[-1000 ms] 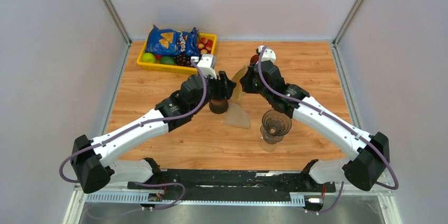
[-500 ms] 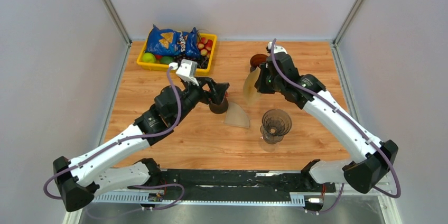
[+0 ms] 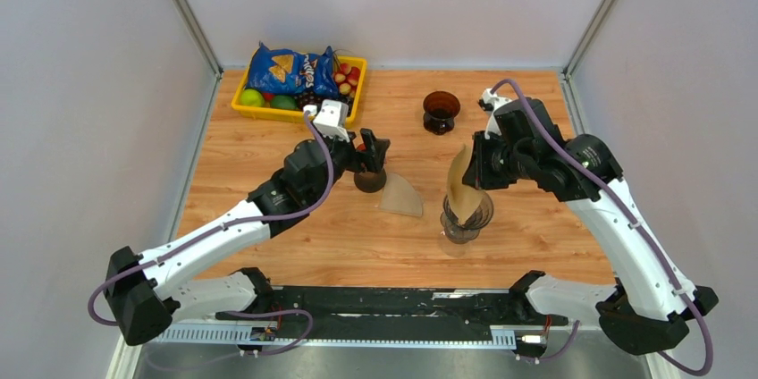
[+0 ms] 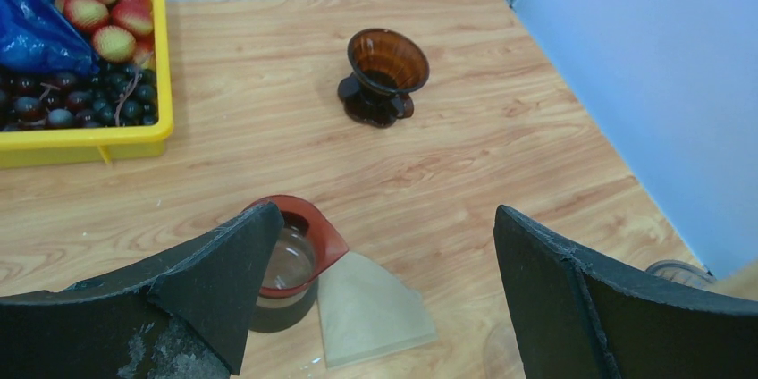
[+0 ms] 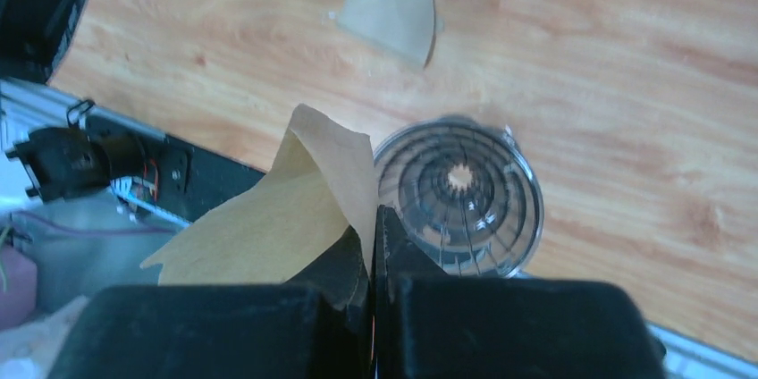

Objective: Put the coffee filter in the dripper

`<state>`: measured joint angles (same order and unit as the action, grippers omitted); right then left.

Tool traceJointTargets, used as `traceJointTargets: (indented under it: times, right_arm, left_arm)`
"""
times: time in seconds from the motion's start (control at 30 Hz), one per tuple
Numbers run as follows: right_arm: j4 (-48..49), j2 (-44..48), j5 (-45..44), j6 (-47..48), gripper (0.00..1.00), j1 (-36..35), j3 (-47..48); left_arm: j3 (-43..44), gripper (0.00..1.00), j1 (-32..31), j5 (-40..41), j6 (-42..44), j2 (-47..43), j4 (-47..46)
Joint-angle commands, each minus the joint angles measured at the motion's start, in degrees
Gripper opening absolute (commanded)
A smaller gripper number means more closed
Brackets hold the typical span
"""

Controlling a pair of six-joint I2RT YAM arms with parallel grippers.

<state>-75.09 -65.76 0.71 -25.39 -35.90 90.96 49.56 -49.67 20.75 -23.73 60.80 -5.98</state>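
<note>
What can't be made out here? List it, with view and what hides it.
- Top view: whether the brown paper filter in the right gripper touches the clear ribbed glass dripper; the filter covers its rim.
- Left wrist: that dripper, behind a finger of the left gripper and cut by the right edge.
- Right wrist: the red-rimmed glass cup, mostly cut off by the top edge.

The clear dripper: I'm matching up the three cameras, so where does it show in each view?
Top external: the clear dripper stands right of centre, with the held filter just above it.
Left wrist: only what seems to be its rim peeks in at the lower right edge.
Right wrist: near the centre, seen from above.
Shared landmark: the spare flat filter.
</note>
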Motion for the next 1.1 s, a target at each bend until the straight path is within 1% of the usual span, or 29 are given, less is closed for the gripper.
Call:
traceJointTargets:
  times: [0.0,0.13,0.23,0.47,0.6,0.67,0.77,0.83,0.9,1.07]
  right_arm:
    - [-5.6,2.2,3.8,0.3,0.00,0.2,-1.3]
    - [-5.7,3.4,3.0,0.2,0.00,0.4,-6.3]
    - [-5.6,3.7,0.4,0.4,0.00,1.1,-8.9]
    - [-5.6,0.2,-0.2,2.4,0.02,1.8,-12.0]
    - [-5.5,-0.2,-0.6,2.9,0.13,1.8,-12.0]
    - [-5.6,0.1,-2.8,2.8,0.24,1.9,-11.7]
    - [-5.6,0.5,-3.6,2.7,0.29,1.9,-11.2]
    - [-5.6,0.9,-4.3,2.7,0.33,1.9,-10.8]
    - [-5.6,1.5,-4.8,2.6,0.40,1.9,-10.3]
    - [-5.6,4.5,-7.6,1.6,0.49,1.9,-8.2]
  left_arm:
    - [1.5,1.00,1.3,-1.9,-0.4,0.9,-0.9]
    - [1.2,1.00,1.7,-2.1,-0.5,1.0,-0.7]
    - [1.1,1.00,1.8,-2.2,-0.6,1.3,-0.5]
    - [1.4,1.00,1.8,-2.7,-0.9,2.1,-0.2]
    - [1.4,1.00,1.9,-2.7,-0.9,2.2,-0.1]
    - [1.5,1.00,1.9,-2.8,-0.8,2.3,-0.2]
    - [1.6,1.00,1.9,-3.0,-0.7,2.4,-0.1]
    - [1.7,1.00,1.9,-3.2,-0.7,2.4,-0.2]
    - [1.7,1.00,1.9,-3.2,-0.8,2.3,-0.1]
    - [1.9,1.00,1.9,-3.8,-1.0,2.5,-0.1]
